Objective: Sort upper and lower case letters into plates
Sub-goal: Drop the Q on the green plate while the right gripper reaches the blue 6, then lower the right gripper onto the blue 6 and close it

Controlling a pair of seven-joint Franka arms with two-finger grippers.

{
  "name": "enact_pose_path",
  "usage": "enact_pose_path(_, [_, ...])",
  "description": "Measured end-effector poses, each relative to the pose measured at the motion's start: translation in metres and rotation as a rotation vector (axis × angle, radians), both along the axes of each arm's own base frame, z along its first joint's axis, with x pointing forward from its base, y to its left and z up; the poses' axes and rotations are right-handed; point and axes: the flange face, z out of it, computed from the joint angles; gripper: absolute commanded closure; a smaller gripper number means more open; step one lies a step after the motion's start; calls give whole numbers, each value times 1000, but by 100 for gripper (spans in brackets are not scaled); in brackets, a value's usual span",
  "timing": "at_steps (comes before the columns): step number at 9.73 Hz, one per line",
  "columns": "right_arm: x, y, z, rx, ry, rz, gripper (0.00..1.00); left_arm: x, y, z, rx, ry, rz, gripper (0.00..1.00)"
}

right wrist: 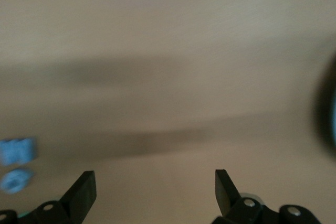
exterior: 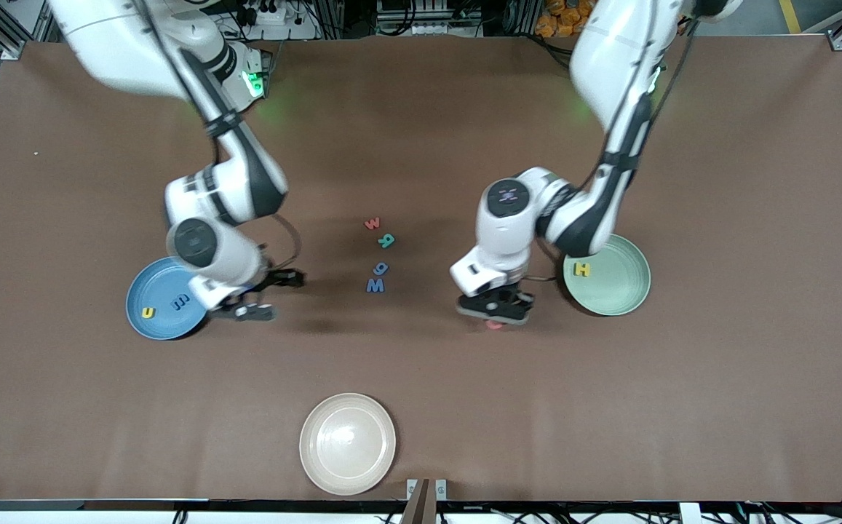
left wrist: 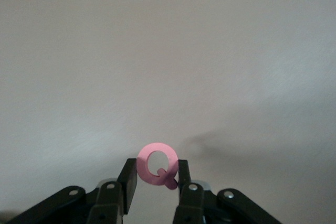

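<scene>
My left gripper [left wrist: 156, 169] is shut on a pink letter Q [left wrist: 156, 164], which stands upright between the fingers. In the front view that gripper [exterior: 494, 318] hangs low over bare table beside the mint green plate [exterior: 621, 295], which holds a yellow H [exterior: 581, 270]. My right gripper [exterior: 269, 295] is open and holds nothing [right wrist: 154, 180]; it sits over the table beside the blue plate [exterior: 157, 326]. The blue plate holds a yellow U [exterior: 148, 313] and a dark blue letter [exterior: 180, 301]. Loose at mid-table lie a red w [exterior: 372, 223], a teal letter [exterior: 386, 240], a blue g-like letter [exterior: 381, 268] and a blue M [exterior: 375, 285].
A cream-white plate [exterior: 348, 444] with nothing in it lies near the table's front edge, nearer to the camera than the loose letters. Two blue letters [right wrist: 17, 150] show at the edge of the right wrist view. Brown table surface surrounds everything.
</scene>
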Motion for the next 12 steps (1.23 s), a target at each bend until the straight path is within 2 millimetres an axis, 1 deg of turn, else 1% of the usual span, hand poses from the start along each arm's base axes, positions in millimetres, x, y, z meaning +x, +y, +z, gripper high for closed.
enact_pose_path(1, [-18,41,7,1,-10,8,0,-9,35,4,10,41,-7,73])
enact_pose_path(2, [-37,78,12,3,-15,20,0,-18,73,4,21,85,-22,73])
enact_pose_path(3, [-56,107,13,10,-11,26,0,-24,112,3,24,123,-39,73])
enact_pose_path(4, [-71,128,13,17,-7,22,0,-29,148,1,19,158,-52,73])
enact_pose_path(5, [-78,140,14,19,-11,11,0,-35,179,-1,5,189,-62,73])
enact_pose_path(6, [-77,141,14,21,-15,0,0,-40,207,-5,-17,217,-70,72])
enact_pose_path(7, [-72,138,12,21,-18,-12,0,-43,232,-8,-37,236,-74,59])
enact_pose_path(8, [-64,139,7,22,-21,-30,0,-44,255,-12,-47,245,-78,52])
enact_pose_path(9, [-56,140,1,22,-22,-44,0,-45,266,-15,-50,249,-83,31])
enact_pose_path(10, [-48,141,-8,21,-22,-51,0,-46,265,-17,-52,252,-88,15])
enact_pose_path(11, [-40,141,-16,17,-32,-38,0,-47,260,-17,-54,252,-97,0])
enact_pose_path(12, [-32,141,-20,17,-49,2,0,-47,257,-16,-55,251,-103,0])
